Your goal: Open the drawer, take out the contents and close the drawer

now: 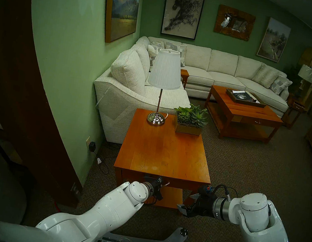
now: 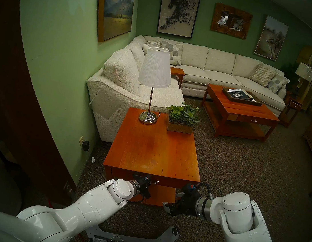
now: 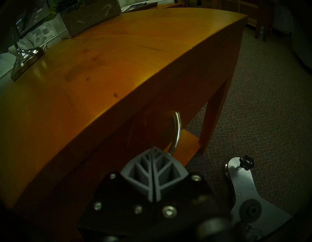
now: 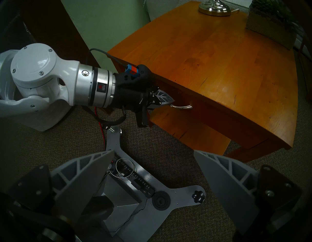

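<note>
Counter first, it's the biggest thing here: orange-brown wood end table with a lamp and a planter of succulents at the far end, low shelf underneath. The drawer sits right under the top on the near side, and it looks shut or barely cracked, so the contents aren't visible at all yet. I'd guess a solid wood drawer like this is stiff and a bit heavy, probably slides on wood runners, so it wants a straight level pull or it may bind. The only sensible place to take hold is the curved silver handle in the middle of the front; it's thin, smooth metal, so could be slippery. The left hand is closed tight with its tips right at one end of that handle, hooked on it as far as I can tell. The right hand hangs wide open and empty off to the side, over the carpet
</note>
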Controlling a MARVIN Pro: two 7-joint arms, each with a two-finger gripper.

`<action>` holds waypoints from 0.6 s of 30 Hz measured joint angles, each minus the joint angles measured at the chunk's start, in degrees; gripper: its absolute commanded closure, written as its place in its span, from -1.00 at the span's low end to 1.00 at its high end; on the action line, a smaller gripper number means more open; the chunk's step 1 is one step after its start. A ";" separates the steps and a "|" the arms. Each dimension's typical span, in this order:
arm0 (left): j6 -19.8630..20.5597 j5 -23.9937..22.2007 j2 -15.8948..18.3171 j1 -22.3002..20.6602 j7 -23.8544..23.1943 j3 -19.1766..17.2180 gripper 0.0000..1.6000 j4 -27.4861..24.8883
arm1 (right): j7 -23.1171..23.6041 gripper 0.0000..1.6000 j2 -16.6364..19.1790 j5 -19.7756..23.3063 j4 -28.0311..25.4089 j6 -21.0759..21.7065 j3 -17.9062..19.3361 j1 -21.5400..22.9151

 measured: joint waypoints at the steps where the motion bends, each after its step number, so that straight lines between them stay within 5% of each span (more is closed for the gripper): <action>1: -0.02 0.00 0.05 0.07 0.00 0.01 1.00 -0.10 | 0.00 -1.00 0.00 0.00 0.00 0.00 0.00 0.00; 18: -0.88 0.00 1.24 1.81 0.00 0.77 1.00 -1.94 | -0.05 -1.00 0.03 0.10 0.07 -0.02 -0.05 0.00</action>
